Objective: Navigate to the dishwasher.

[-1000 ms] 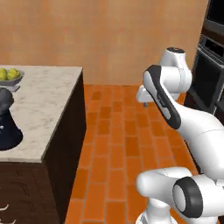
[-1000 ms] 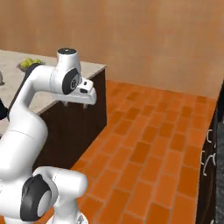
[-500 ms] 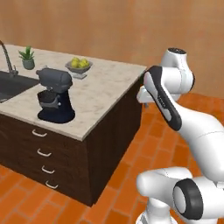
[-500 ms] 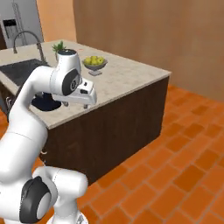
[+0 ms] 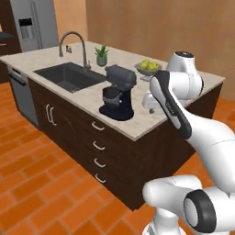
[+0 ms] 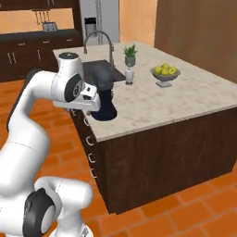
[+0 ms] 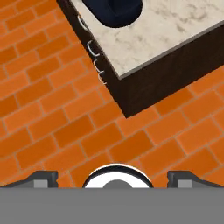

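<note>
The dishwasher [image 5: 19, 95] is a grey metal panel with a dark top strip, set into the far left end of the kitchen island [image 5: 50, 58], well ahead and to the left of me. My gripper [image 5: 151, 104] hangs folded close to the arm, over the floor short of the near corner of the island beside a dark stand mixer [image 5: 117, 92]. From the other side the gripper [image 6: 91, 104] sits in front of the mixer. The hand view looks down on brick floor, with the fingertips [image 7: 42, 177] wide apart and nothing between them, so the gripper [image 7: 113, 177] is open.
The island carries a sink [image 5: 69, 75] with a faucet [image 5: 75, 43], a small plant [image 5: 101, 56] and a bowl of yellow fruit [image 5: 148, 68]. A tall grey fridge [image 5: 34, 23] stands behind. Drawer fronts [image 5: 97, 147] face the orange brick floor [image 5: 41, 183].
The whole picture has swung as the base turned: the island now shows its long drawer side, and the sink, faucet, fridge and dishwasher have come into view. The arm keeps its pose.
</note>
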